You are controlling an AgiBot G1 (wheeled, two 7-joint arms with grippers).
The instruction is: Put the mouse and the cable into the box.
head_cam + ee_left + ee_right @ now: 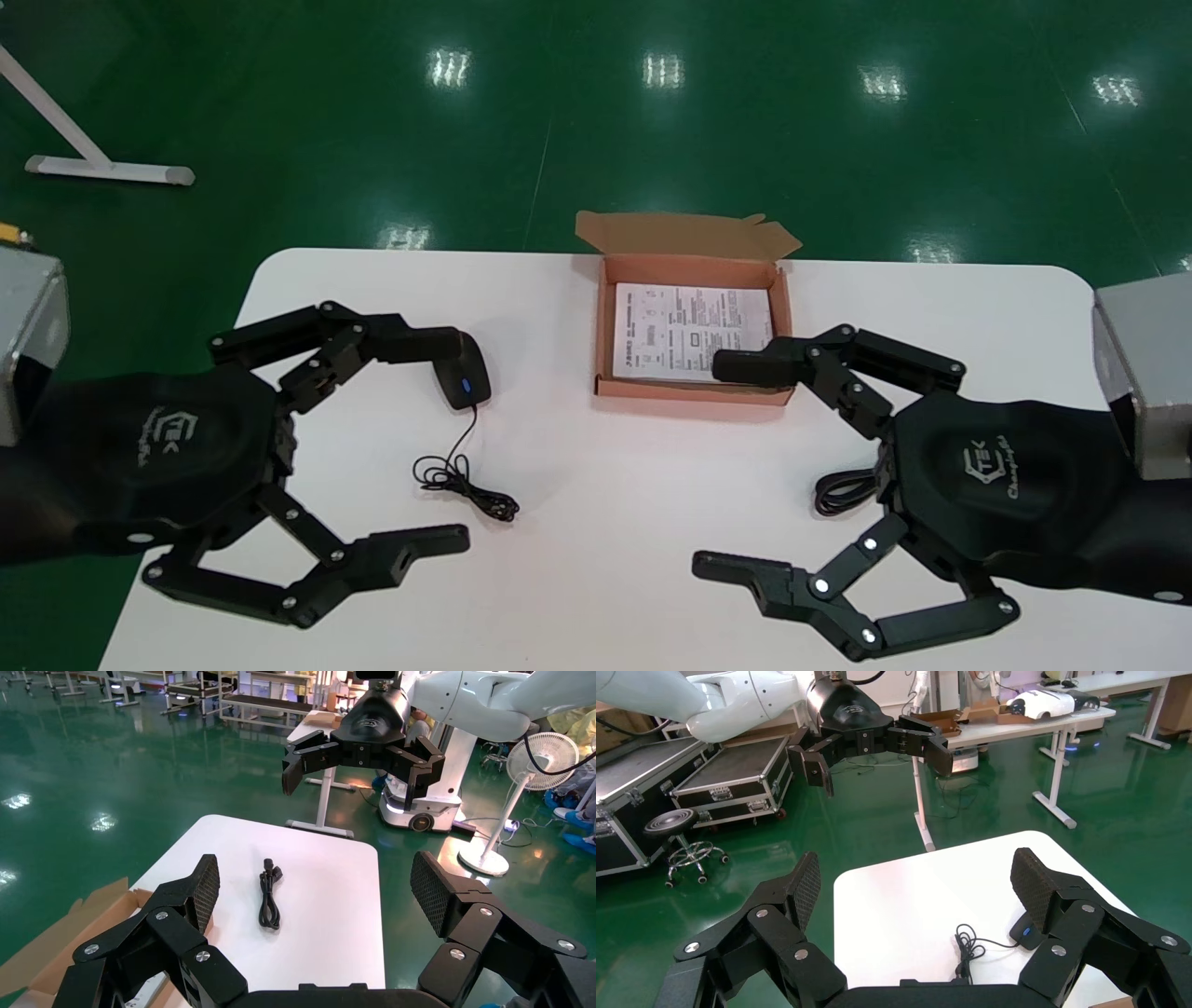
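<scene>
Two claws reached over the near tabletop (pixel 596 522), both spread wide: left claw (pixel 456 447) at left, right claw (pixel 712 464) at right. Black cable (pixel 841 488) lay bunched on the tabletop, partly hidden under the right claw. Mouse (pixel 466 377) sat a little farther, just beside one left fingertip (pixel 433 347), its thin cord (pixel 461 480) coiled between that claw's fingers. Open cardboard box (pixel 694 391) stood farthest, mid-tabletop, a printed leaflet (pixel 694 331) flat inside.
</scene>
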